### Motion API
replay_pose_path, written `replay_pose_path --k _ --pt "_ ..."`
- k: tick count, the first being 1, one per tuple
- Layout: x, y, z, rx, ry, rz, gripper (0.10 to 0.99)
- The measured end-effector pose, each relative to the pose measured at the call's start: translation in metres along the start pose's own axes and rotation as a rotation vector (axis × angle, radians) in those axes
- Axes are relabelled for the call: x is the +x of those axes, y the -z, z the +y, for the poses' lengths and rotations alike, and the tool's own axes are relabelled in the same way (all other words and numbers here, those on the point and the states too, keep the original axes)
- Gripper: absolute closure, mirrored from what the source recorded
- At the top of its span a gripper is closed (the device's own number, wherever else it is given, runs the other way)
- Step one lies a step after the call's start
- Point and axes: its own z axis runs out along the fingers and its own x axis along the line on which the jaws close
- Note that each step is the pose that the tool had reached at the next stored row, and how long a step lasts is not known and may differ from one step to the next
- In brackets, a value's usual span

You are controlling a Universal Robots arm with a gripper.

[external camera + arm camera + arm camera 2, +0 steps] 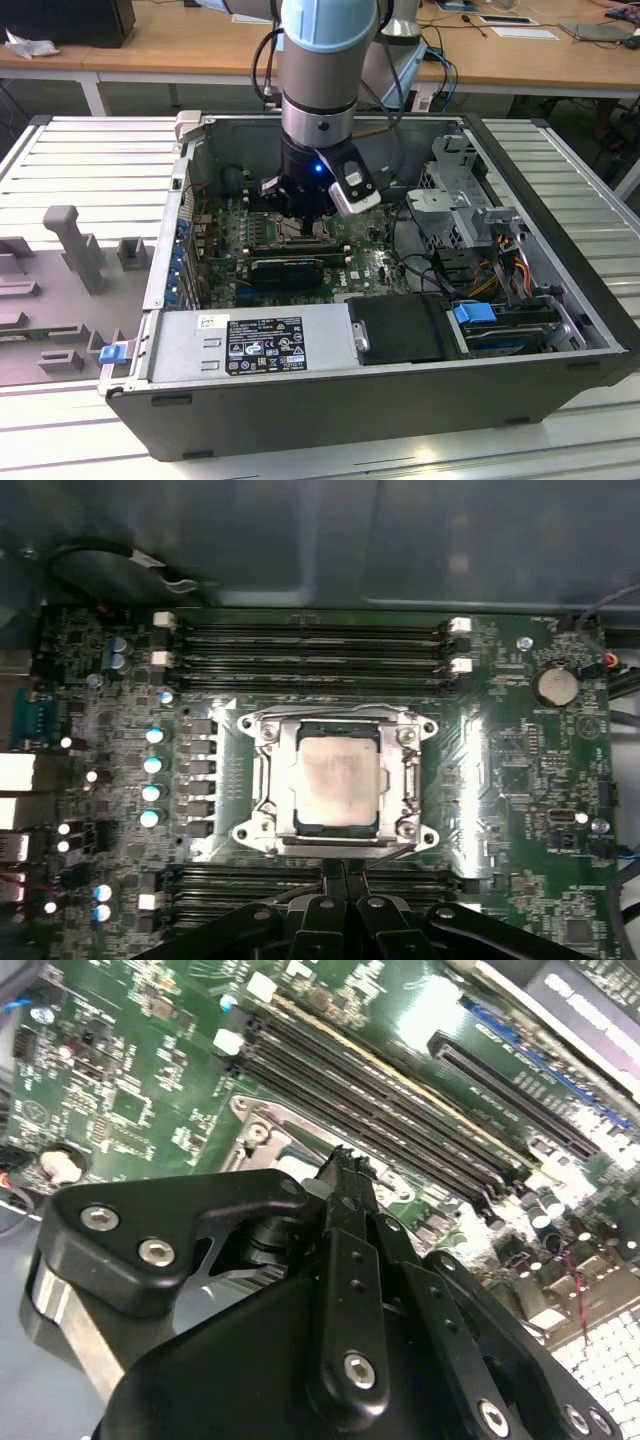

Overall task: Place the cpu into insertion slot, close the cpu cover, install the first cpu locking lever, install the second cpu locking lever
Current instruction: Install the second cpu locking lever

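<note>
The cpu [338, 783] lies in the insertion slot [268, 780], cpu cover [408, 778] closed over it.

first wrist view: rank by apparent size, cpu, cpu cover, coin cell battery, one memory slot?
1. cpu cover, the frame around the chip.
2. cpu, inside the cover's window.
3. coin cell battery, smallest.
Memory slot: longer than the cover but very thin, so unranked by area.

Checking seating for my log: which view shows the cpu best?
The first wrist view: the cpu lies face-up in the insertion slot, unobstructed. In the exterior view the gripper covers that spot; in the second wrist view the gripper's body blocks it.
</note>
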Motion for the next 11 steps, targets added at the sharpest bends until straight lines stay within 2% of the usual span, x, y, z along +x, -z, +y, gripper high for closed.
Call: replay_pose_path --k 11 --pt "0.0088 -0.0001 0.0 -0.003 0.0 0.0 0.98"
